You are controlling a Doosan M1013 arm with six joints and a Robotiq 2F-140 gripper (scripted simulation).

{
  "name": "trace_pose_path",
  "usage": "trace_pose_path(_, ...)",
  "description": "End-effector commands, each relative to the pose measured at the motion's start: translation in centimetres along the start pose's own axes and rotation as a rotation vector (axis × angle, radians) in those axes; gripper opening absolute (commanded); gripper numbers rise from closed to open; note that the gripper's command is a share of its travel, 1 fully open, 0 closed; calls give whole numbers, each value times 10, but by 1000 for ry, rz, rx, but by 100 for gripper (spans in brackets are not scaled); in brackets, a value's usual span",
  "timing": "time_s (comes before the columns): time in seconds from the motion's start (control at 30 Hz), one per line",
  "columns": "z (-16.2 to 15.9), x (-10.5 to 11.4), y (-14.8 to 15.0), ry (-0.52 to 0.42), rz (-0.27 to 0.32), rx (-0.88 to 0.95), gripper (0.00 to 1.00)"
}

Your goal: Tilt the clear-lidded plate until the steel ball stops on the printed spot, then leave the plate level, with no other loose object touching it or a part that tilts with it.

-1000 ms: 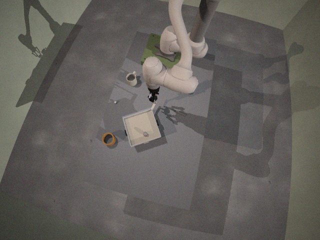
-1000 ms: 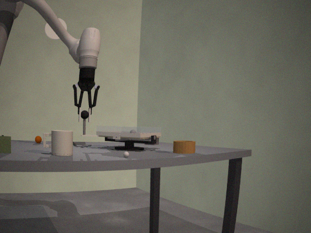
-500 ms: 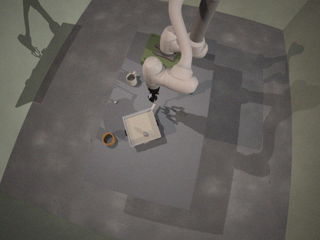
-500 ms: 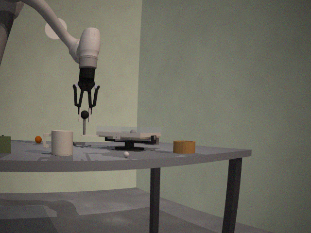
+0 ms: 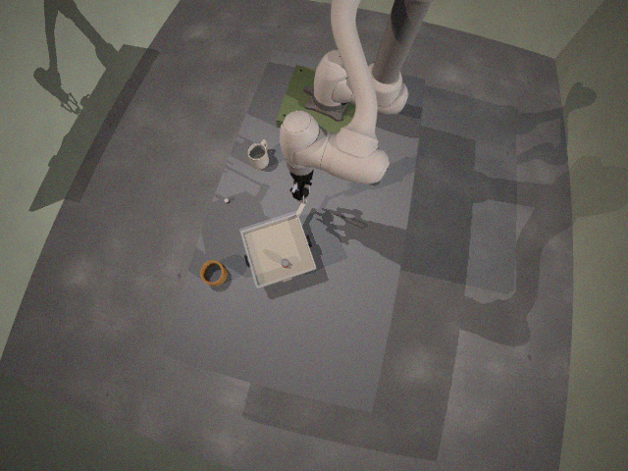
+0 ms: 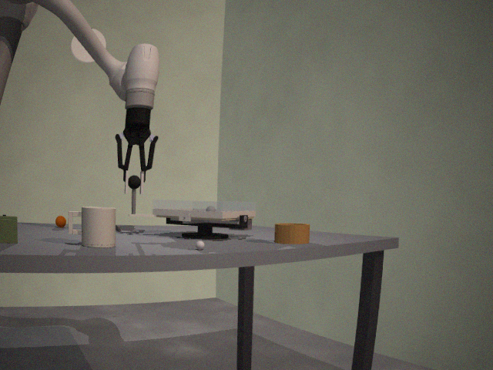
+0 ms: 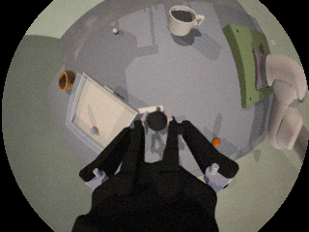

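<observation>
The square clear-lidded plate (image 5: 278, 249) sits on a black pivot stand (image 6: 204, 230) and looks close to level in the side view (image 6: 203, 213). The steel ball (image 5: 286, 262) lies near the plate's front middle, on or right beside a small red printed spot (image 5: 287, 266). An upright handle with a black knob (image 6: 134, 182) rises from an arm at the plate's far corner. My gripper (image 6: 134, 183) points straight down and is open around that knob; it also shows in the wrist view (image 7: 156, 120).
A cream mug (image 5: 258, 154) stands behind the plate. An orange ring (image 5: 213, 272) sits left of the plate. A small white ball (image 5: 226, 200) and a small orange ball (image 6: 60, 221) lie loose on the table. A green block (image 5: 304, 98) is by the arm's base.
</observation>
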State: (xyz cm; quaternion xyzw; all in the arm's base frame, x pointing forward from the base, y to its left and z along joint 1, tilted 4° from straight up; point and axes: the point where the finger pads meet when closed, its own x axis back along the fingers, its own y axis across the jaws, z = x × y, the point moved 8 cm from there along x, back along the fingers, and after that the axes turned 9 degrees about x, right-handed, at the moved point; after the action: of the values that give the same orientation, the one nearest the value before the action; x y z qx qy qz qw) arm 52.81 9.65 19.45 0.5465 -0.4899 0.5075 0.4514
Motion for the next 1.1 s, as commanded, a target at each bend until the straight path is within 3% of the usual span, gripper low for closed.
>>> trace_pose_path(0.0, 0, 0, 0, 0, 0, 0, 0)
trace_pose_path(0.47, 0, 0, 0, 0, 0, 0, 0)
trace_pose_path(0.5, 0, 0, 0, 0, 0, 0, 36)
trace_pose_path(1.07, 0, 0, 0, 0, 0, 0, 36)
